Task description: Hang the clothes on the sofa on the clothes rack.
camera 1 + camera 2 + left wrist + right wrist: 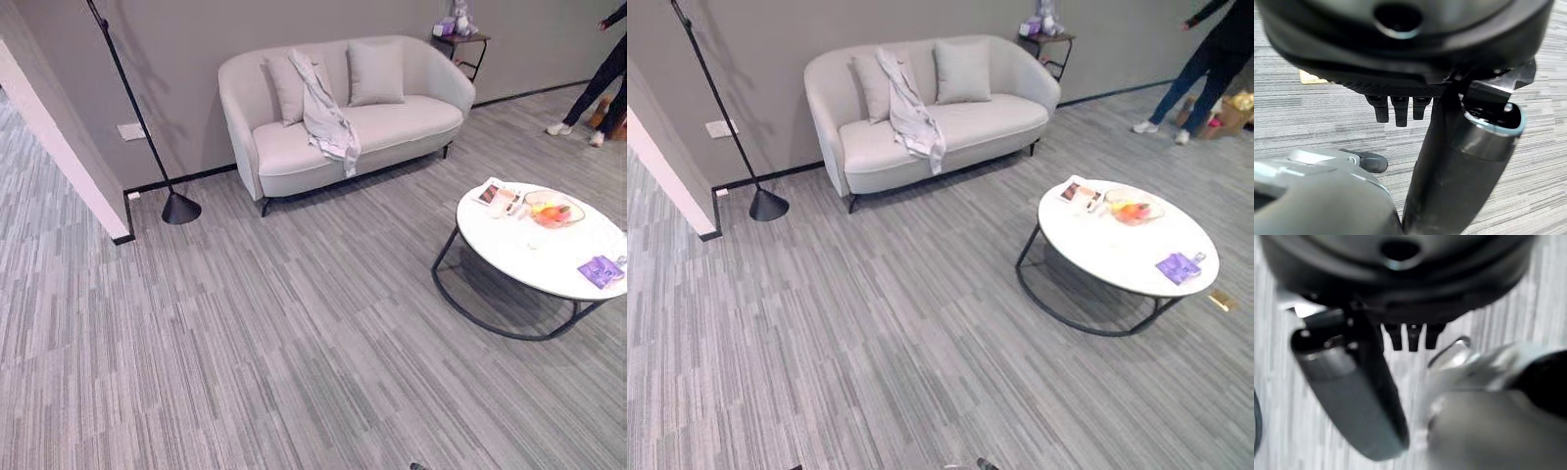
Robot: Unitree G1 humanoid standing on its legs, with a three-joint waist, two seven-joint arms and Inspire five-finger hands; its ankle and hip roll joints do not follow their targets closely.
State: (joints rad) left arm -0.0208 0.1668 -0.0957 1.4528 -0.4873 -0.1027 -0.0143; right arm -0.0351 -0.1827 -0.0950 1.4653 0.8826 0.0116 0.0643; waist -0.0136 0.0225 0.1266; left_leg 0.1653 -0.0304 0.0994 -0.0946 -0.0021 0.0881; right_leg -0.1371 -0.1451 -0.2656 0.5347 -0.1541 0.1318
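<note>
Left eye view: pale grey clothes (326,116) are seen draped over the back and seat of the light sofa (392,122), well away from both hands. Left hand (1400,105) is seen with fingers (1400,113) hanging straight over the floor, nothing held; right hand (1410,333) likewise, fingers (1413,339) relaxed and empty. A round white coffee table (549,259) is seen nearby.

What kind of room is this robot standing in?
Probably a living room or lounge: a pale sofa with cushions against the wall, a round white coffee table, and a black floor lamp.
</note>
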